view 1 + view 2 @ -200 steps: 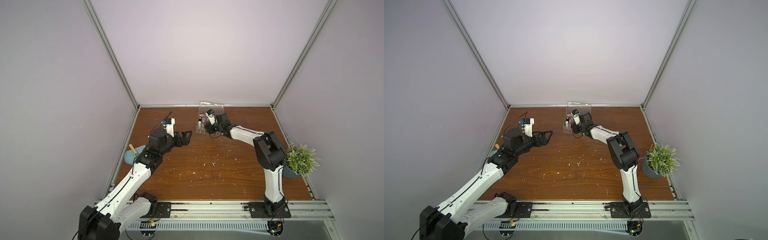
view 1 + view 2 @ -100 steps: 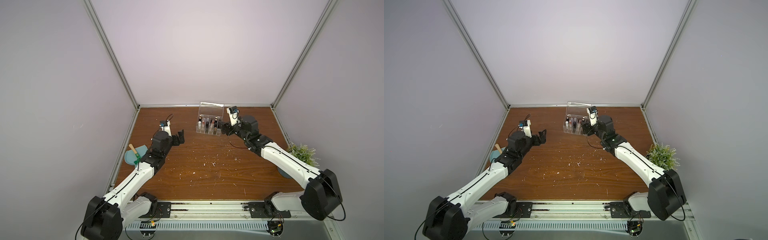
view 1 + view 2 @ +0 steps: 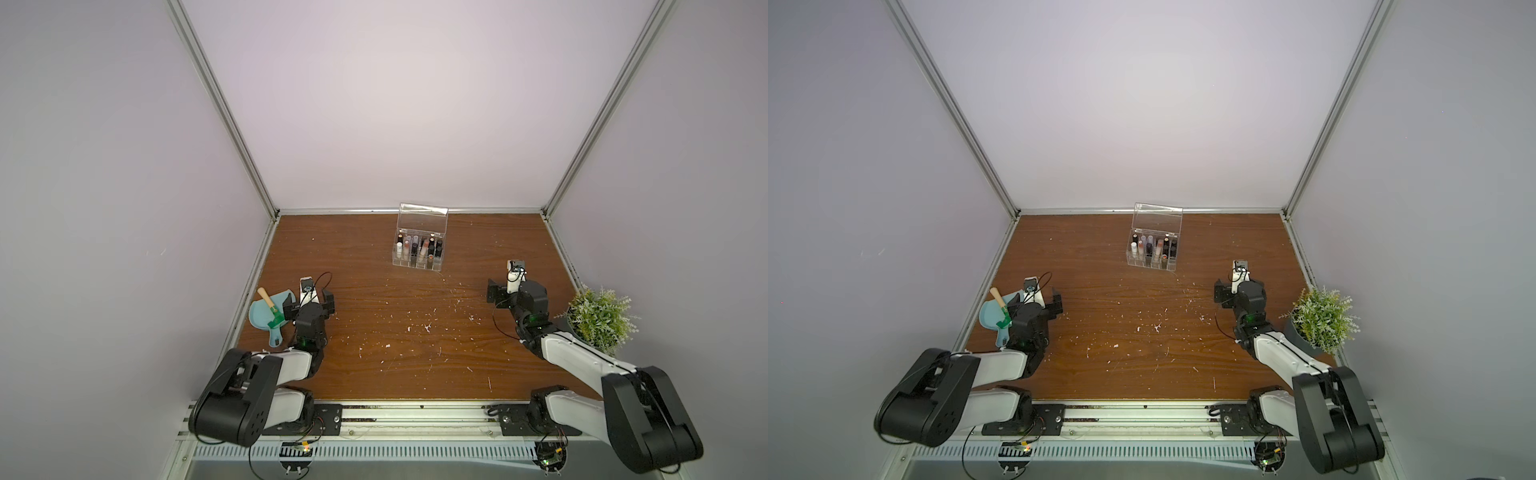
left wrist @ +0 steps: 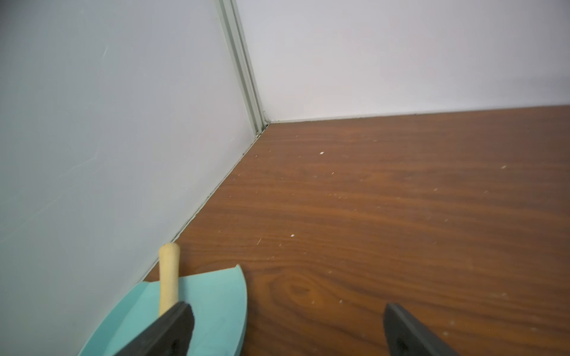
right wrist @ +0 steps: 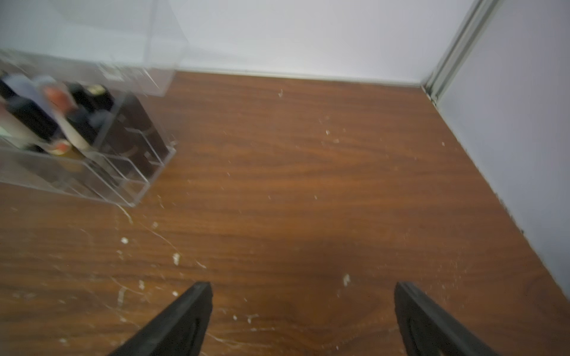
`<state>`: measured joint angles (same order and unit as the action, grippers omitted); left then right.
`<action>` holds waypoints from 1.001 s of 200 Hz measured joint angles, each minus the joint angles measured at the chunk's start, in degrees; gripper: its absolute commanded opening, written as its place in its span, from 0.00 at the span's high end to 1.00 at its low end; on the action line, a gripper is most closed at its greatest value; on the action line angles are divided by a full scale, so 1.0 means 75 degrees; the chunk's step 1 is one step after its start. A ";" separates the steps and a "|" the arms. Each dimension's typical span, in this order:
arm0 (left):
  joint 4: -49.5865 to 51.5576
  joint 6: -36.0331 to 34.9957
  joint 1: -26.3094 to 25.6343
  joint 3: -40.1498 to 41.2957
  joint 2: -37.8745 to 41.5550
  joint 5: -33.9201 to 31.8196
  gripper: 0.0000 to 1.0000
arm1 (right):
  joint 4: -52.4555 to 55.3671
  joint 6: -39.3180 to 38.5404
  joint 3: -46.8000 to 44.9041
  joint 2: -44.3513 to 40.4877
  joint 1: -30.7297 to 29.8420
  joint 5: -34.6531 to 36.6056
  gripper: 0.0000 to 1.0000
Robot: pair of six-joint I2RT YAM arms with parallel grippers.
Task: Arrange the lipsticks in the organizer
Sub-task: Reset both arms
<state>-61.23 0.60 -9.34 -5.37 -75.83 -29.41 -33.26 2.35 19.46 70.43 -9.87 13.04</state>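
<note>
left end effector, right end effector gape empty.
lipsticks in organizer: blurred at right wrist, crisp from above.

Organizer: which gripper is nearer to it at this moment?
Right. The right gripper hangs open off the organizer's front right corner; the left gripper is farther off to its front left, open by the dustpan.

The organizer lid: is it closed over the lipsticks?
No, in a top view the lid stands raised behind the organizer, leaving the upright lipsticks uncovered.
</note>
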 measured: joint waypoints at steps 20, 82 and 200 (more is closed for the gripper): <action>-0.0650 -0.0172 0.0291 0.0064 -0.0044 0.0157 0.00 | -0.0793 0.0012 -0.0041 0.0962 0.0460 -0.0009 0.01; -0.1271 -0.0481 0.0557 0.0227 0.0527 0.1384 0.00 | -0.2241 -0.0044 0.0358 0.2276 0.1017 -0.0431 0.01; -0.1428 -0.0358 0.1014 0.0111 0.0353 0.2736 0.00 | -0.4666 -0.0306 -0.0906 0.2238 0.0979 -0.0988 0.01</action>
<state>-71.94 -2.09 -1.74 -4.54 -73.19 -8.88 -68.25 0.05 12.67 87.22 -2.52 5.63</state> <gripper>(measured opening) 0.998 0.992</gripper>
